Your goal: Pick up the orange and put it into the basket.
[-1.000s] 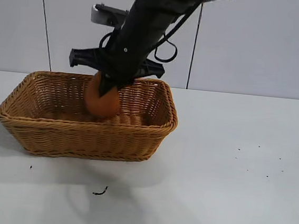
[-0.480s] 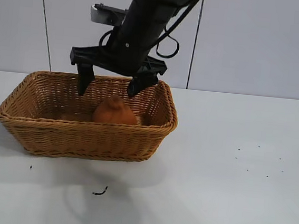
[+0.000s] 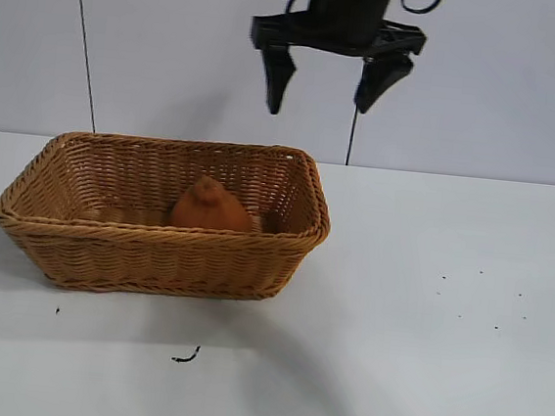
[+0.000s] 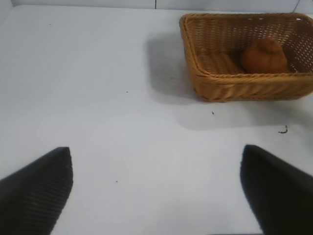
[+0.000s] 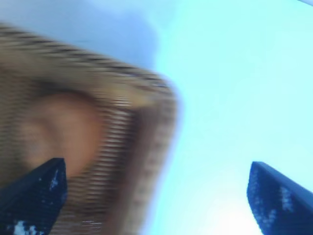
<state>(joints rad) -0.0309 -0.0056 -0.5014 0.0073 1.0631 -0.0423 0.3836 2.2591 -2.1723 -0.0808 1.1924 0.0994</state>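
Observation:
The orange (image 3: 211, 207) lies inside the wicker basket (image 3: 155, 255), towards its right half, knobby top up. My right gripper (image 3: 317, 104) is open and empty, high above the basket's right end, well clear of the fruit. In the right wrist view the orange (image 5: 58, 132) and the basket's corner (image 5: 156, 127) are below the open gripper (image 5: 156, 186). My left gripper (image 4: 156, 181) is open and empty over bare table, far from the basket (image 4: 234, 88) and the orange (image 4: 263, 56); it is out of the exterior view.
The basket stands on a white table (image 3: 442, 332) at its left half, with a grey panelled wall behind. A small dark scrap (image 3: 184, 356) lies in front of the basket, and a few specks dot the table at the right.
My right gripper opened and let go of the orange, which dropped into the basket. The gripper then rose and moved right, away from the basket.

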